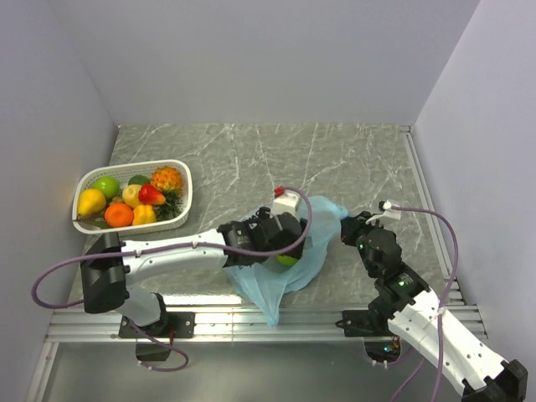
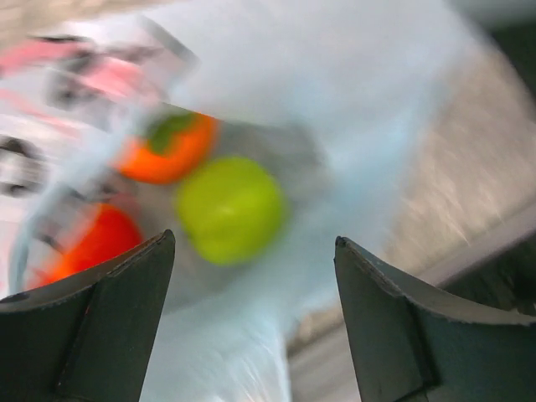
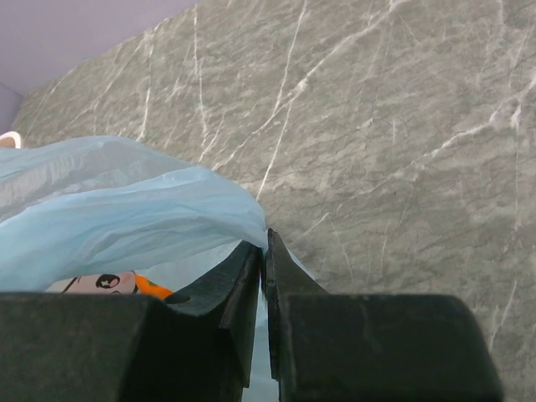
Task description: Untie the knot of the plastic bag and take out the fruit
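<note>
The pale blue plastic bag [image 1: 311, 224] lies crumpled at the table's front middle. My left gripper [image 1: 280, 244] hangs over its open mouth with the jaws wide apart and nothing between them [image 2: 254, 243]. Through the blurred plastic [image 2: 352, 117], the left wrist view shows fruit inside: an orange persimmon with a green top [image 2: 163, 151] and a red piece [image 2: 92, 243], with a green apple [image 2: 230, 209] beside them. My right gripper [image 1: 347, 224] is shut on the bag's right edge, and blue film [image 3: 126, 209] is pinched between its fingers [image 3: 265, 247]. No knot can be made out.
A white slotted basket [image 1: 186, 186] stands at the back left, holding a yellow pear [image 1: 90, 202], a green apple, an orange and other fruit. A metal rail [image 1: 251, 322] runs along the table's near edge. Walls close in the left, back and right.
</note>
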Tool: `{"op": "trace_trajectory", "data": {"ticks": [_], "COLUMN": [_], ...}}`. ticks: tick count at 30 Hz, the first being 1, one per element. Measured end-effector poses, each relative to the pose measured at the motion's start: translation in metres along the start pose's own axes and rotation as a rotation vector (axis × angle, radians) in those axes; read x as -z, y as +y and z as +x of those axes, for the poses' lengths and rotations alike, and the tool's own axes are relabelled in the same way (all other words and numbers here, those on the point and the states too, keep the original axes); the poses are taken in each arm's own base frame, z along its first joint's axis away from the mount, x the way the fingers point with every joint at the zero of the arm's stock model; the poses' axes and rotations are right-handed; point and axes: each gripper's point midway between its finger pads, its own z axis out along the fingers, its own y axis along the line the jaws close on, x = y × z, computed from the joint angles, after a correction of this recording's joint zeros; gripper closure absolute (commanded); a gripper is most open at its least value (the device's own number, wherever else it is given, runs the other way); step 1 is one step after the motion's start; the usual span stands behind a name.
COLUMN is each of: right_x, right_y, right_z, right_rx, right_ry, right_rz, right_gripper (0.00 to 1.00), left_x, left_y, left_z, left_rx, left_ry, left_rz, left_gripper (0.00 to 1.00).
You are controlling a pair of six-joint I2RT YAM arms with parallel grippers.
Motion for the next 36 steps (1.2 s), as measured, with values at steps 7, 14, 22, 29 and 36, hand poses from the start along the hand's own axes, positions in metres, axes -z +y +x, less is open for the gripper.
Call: {"op": "trace_trajectory", "data": {"ticks": [7,14,22,29,36], "right_x": [0.001,0.001,0.000,0.000,-0.001], "right_y": [0.001,-0.001,-0.004,-0.005,-0.006], "right_z": [-0.002,0.000,0.008,0.008,0.011], "right_rx": [-0.004,-0.002,0.007,0.008,0.013], "right_ry": [-0.008,-0.003,0.015,0.017,0.026], "right_rz": [-0.006,-0.002,0.005,0.006,0.013], "right_gripper": [0.86,0.86,0.86,0.86,0.86], "left_x": [-0.042,-0.077,-0.096,-0.096,-0.065], "left_y": [0.046,0.049,0.050,0.050,0.044], "left_z": [0.008,0.053,0.080,0.083,0.051], "left_rx": [0.113,0.096,0.092,0.101,0.114], "left_ry": [0.050,0.173,0.252,0.263,0.213], "left_rz": [-0.138,-0.186,-0.207,-0.211,-0.166], "left_gripper": [0.12,0.05,0.01,0.33,0.55]}}
